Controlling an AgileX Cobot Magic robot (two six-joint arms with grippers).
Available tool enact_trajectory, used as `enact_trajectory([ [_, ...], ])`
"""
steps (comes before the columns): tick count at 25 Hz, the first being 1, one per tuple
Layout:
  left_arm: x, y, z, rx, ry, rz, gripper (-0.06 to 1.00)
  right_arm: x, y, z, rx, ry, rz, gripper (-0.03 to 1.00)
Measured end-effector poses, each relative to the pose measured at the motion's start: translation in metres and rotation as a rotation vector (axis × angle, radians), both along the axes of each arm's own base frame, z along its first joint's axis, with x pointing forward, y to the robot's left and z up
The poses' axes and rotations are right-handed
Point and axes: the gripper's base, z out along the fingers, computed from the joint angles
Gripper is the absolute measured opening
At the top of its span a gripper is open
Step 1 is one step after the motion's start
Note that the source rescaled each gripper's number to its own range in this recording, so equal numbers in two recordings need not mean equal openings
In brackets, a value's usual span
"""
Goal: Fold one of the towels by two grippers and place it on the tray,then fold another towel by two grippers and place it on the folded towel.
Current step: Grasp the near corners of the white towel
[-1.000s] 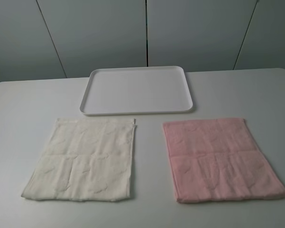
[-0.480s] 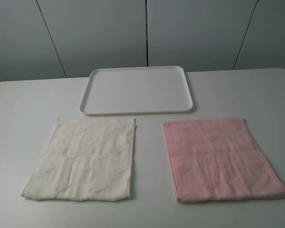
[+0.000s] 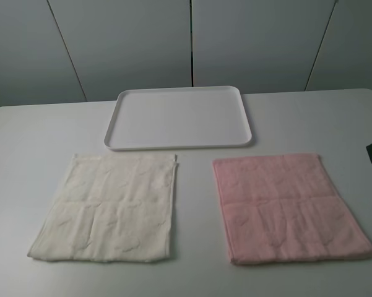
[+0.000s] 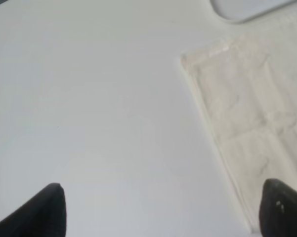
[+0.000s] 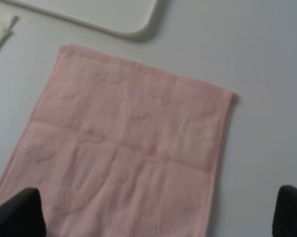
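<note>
You'll find nothing readable here. The cream towel [image 3: 108, 207], pink towel [image 3: 288, 207] and tray [image 3: 179, 117] show no legible lettering.

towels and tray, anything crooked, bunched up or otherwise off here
Nothing much stands out. The cream towel and the pink towel lie flat side by side, not touching, and the tray sits square behind them with nothing in it. Only a small tip pokes out at the cream towel's far corner nearest the pink one.
</note>
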Motion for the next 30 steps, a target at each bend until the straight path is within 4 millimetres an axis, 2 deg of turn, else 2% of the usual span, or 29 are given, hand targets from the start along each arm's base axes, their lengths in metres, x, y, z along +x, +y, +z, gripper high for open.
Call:
enact_trajectory([
  [3, 0.030, -0.004, -0.006, 0.057, 0.083, -0.119, 1.00, 0.035, 0.009, 0.000, 0.009, 0.006, 0.137, 1.00],
  [7, 0.060, -0.017, -0.033, 0.131, 0.215, -0.290, 1.00, 0.075, 0.025, -0.004, 0.012, 0.023, 0.303, 1.00],
  [10, 0.077, -0.030, -0.053, 0.184, 0.288, -0.393, 1.00, 0.096, 0.053, -0.016, -0.025, 0.066, 0.478, 1.00],
  [13, 0.090, -0.047, -0.073, 0.248, 0.355, -0.505, 1.00, 0.106, 0.084, -0.029, -0.073, 0.120, 0.633, 1.00],
  [17, 0.100, -0.068, -0.101, 0.316, 0.459, -0.627, 1.00, 0.107, 0.124, -0.046, -0.151, 0.163, 0.808, 1.00],
  [23, 0.103, -0.083, -0.133, 0.402, 0.598, -0.768, 1.00, 0.089, 0.171, -0.077, -0.232, 0.239, 1.014, 1.00],
  [25, 0.098, -0.082, -0.150, 0.410, 0.650, -0.806, 1.00, 0.082, 0.182, -0.085, -0.268, 0.244, 1.066, 1.00],
  [30, 0.067, -0.074, -0.193, 0.416, 0.743, -0.930, 1.00, 0.068, 0.203, -0.094, -0.337, 0.218, 1.149, 1.00],
])
